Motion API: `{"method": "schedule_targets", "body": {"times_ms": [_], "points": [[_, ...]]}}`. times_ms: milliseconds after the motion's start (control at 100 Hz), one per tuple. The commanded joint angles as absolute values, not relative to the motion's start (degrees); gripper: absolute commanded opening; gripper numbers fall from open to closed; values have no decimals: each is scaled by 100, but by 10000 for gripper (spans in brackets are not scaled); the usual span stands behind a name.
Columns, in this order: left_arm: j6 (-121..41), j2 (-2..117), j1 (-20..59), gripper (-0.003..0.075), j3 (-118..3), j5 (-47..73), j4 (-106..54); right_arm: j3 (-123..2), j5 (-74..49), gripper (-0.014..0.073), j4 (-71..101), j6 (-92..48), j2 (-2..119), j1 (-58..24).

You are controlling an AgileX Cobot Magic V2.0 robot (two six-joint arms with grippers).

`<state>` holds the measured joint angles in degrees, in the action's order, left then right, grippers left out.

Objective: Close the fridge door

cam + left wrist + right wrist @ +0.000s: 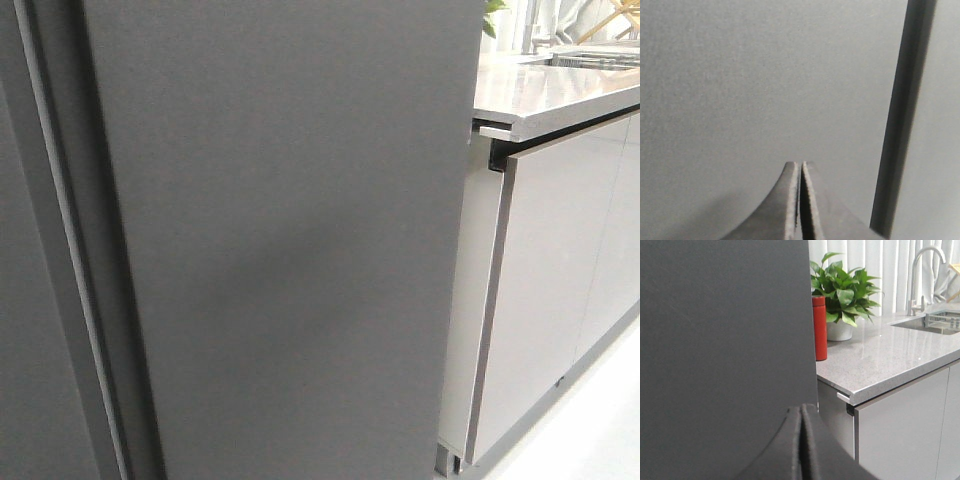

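Filling most of the front view, the fridge door (290, 250) stands nearest, its matte grey face flush-looking beside the twin panel (30, 300), separated only by a narrow seam. No white lining shows, so closure appears complete or nearly so; any remaining gap cannot be confirmed. The left tool (800, 200) is clenched empty clear of the door face. The right tool (801, 445) is likewise clenched empty. Beyond, the kitchen counter (880, 360) carries a red bottle (819, 327) and plant (842, 290) at its near-left corner.
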<state>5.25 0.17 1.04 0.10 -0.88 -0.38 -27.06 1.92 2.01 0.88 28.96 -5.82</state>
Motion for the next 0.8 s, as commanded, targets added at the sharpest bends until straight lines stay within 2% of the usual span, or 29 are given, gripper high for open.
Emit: {"method": "schedule_targets", "body": {"times_ms": [0,330,790], "points": [[545,126,130,-21,170,-528,-48,-2847,572,-76,129,95,2873,-545],[545,126,130,-21,170,-528,-48,-2711,-114,-76,129,71,2050,186],[545,126,130,-21,170,-528,-48,-507,485,-76,129,81,505,475]]}}
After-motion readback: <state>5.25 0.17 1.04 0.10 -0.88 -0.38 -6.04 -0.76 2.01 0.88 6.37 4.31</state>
